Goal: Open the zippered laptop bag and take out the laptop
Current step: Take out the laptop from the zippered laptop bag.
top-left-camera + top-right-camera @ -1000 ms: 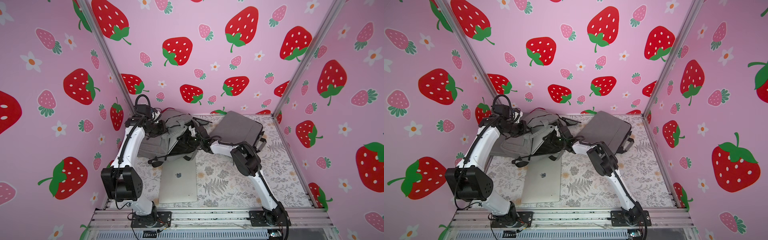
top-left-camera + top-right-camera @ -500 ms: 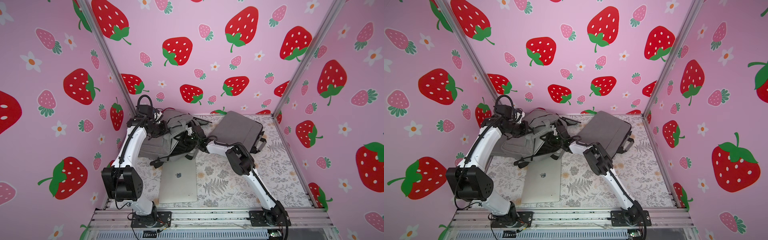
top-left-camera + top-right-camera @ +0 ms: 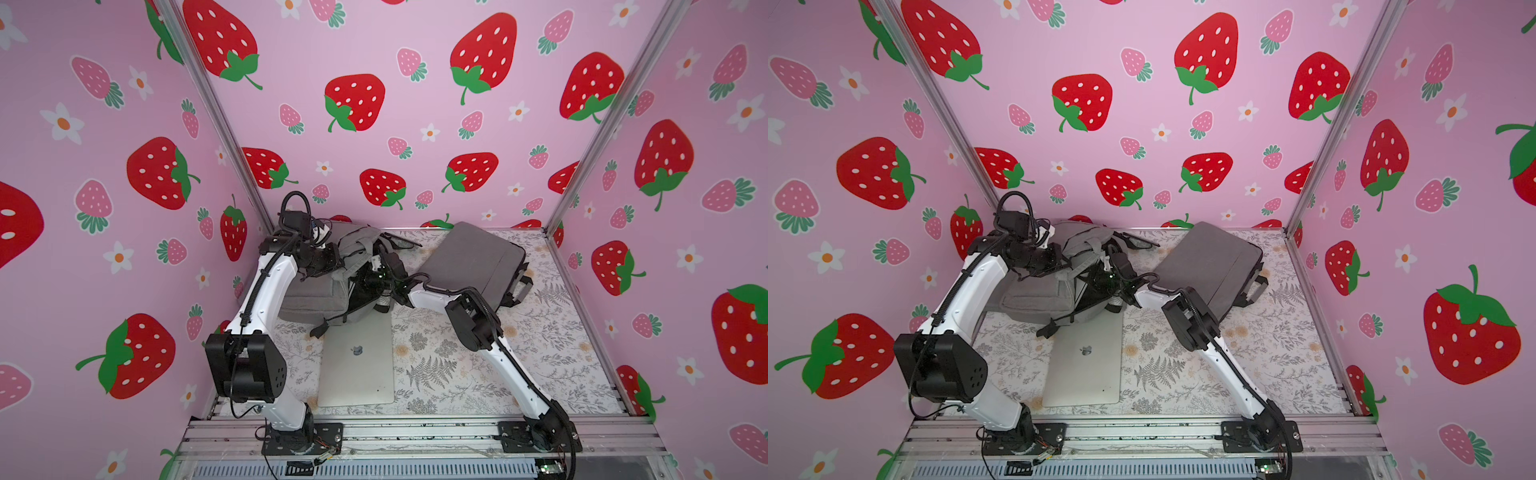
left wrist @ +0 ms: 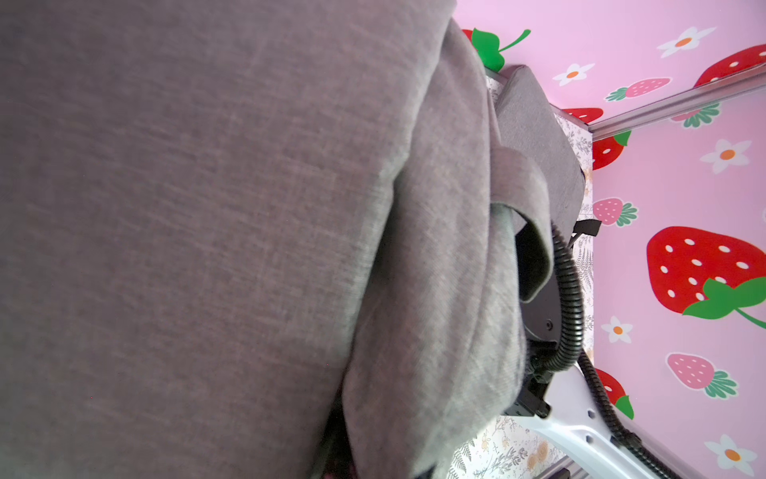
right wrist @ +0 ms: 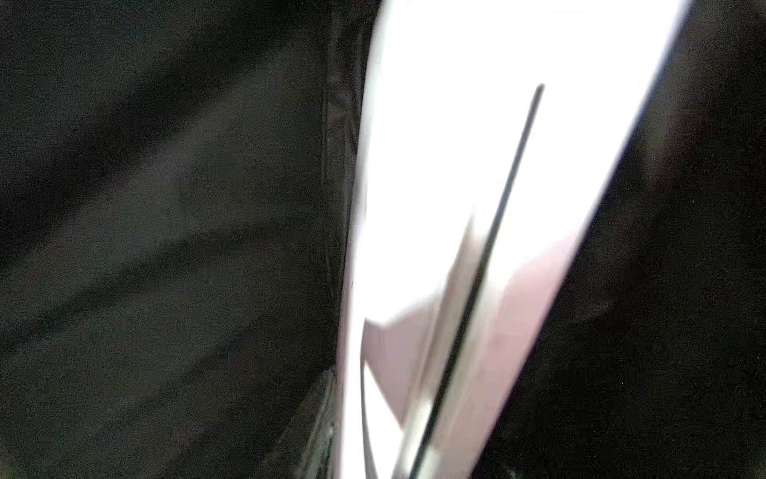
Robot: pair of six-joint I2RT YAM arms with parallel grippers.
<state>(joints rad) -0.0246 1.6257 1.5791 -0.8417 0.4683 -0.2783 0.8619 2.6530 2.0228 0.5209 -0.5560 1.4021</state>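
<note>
Fabric of the laptop bag [image 3: 311, 297], pinched by the left gripper [image 3: 334, 262], tents over the right gripper [image 3: 382, 297], likely so it can reach the laptop [image 3: 357, 361]; whether the right jaws are spread, I cannot tell.

Pink strawberry walls [image 3: 415, 62], floral tabletop [image 3: 561, 332], aluminium rail [image 3: 415, 434]

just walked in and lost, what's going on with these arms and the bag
The left gripper is shut, apparently holding up the flap of the grey bag. The right gripper reaches into its opening, at the far end of the silver laptop, which lies mostly out on the table. A flat grey case lies beside, untouched.
</note>
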